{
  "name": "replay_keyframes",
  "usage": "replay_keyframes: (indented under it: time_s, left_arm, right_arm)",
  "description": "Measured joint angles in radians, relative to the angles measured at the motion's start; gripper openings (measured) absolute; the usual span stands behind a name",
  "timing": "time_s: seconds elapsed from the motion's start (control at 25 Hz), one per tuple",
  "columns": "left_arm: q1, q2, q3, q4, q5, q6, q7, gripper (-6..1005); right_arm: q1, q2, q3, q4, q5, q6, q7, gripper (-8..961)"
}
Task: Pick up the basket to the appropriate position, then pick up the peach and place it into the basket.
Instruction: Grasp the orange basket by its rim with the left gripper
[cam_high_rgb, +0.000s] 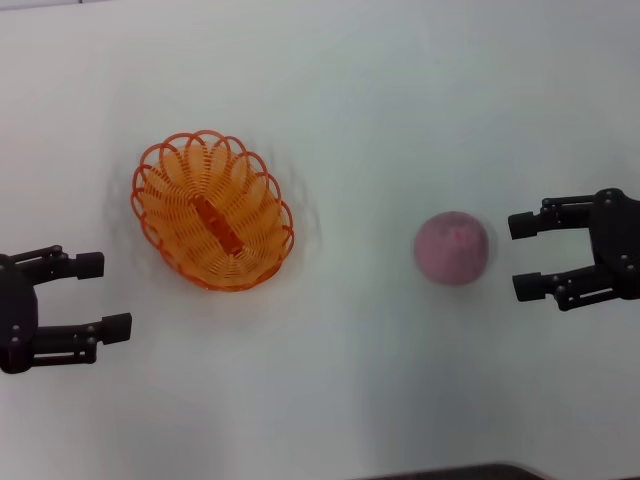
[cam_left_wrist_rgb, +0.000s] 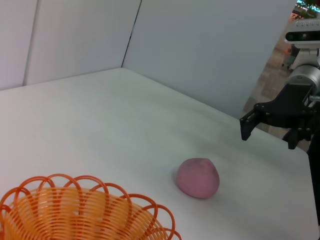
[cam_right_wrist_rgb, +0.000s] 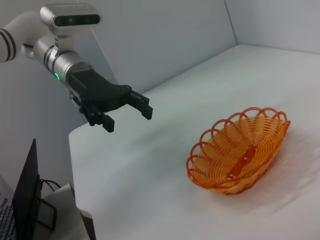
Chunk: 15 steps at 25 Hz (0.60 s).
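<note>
The orange wire basket (cam_high_rgb: 212, 210) rests on the white table left of centre, with a flat orange strip along its bottom; it also shows in the left wrist view (cam_left_wrist_rgb: 80, 212) and the right wrist view (cam_right_wrist_rgb: 240, 150). The pink fuzzy peach (cam_high_rgb: 452, 247) lies on the table to the right, apart from the basket (cam_left_wrist_rgb: 198, 177). My left gripper (cam_high_rgb: 103, 295) (cam_right_wrist_rgb: 129, 112) hovers open at the left edge, short of the basket. My right gripper (cam_high_rgb: 526, 255) stands open just right of the peach, holding nothing (cam_left_wrist_rgb: 267, 127).
White table (cam_high_rgb: 330, 100) with pale walls behind it. A dark edge shows at the table's front (cam_high_rgb: 470, 472). In the right wrist view a dark screen (cam_right_wrist_rgb: 27, 195) stands beyond the table's edge.
</note>
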Motion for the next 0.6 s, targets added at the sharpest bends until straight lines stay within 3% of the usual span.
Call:
replay_keyframes:
  time_s: [0.36,0.6]
  left_arm:
    - [-0.001,-0.001,0.005,0.065,0.0,0.022,-0.048,875]
    - [-0.054,0.002,0.004,0.184,0.0,0.061,-0.149,875]
  right_arm:
    - [0.01,-0.001,-0.001,0.0,-0.001,0.0,0.006,870]
    - [0.022,-0.002,-0.001,0.0,-0.001,0.001,0.006,869]
